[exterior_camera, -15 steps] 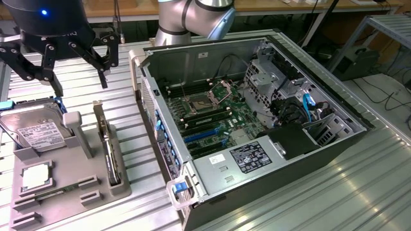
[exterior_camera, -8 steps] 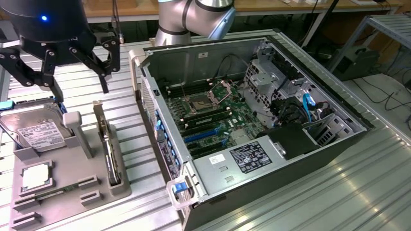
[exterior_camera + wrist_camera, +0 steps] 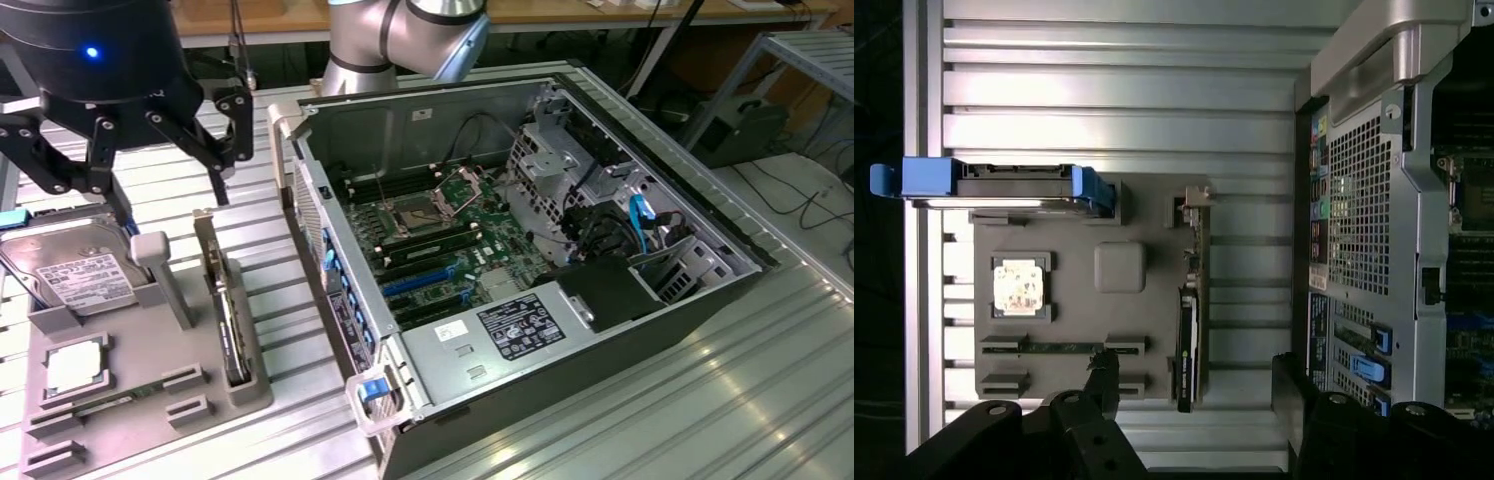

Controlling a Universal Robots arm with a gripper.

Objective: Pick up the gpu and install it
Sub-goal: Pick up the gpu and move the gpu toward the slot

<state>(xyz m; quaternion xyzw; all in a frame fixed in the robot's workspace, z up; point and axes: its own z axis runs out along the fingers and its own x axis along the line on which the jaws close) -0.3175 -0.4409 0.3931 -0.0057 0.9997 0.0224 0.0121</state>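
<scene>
My tool (image 3: 174,210) hangs wide open, holding nothing, above the gpu (image 3: 1187,340), which stands edge-on in the gray holder (image 3: 1069,235) directly beneath. If I come down off-centre, a finger could hit the card's edge and tip it.

The gripper (image 3: 171,205) hangs with fingers spread wide in free air above the grey holder (image 3: 127,395). The gpu (image 3: 227,320) stands on its edge, with a tall grey post (image 3: 154,270) near it on the exterior view's left. On the other side lies a strip of bare table (image 3: 283,290), then the computer case (image 3: 314,200) wall.
</scene>
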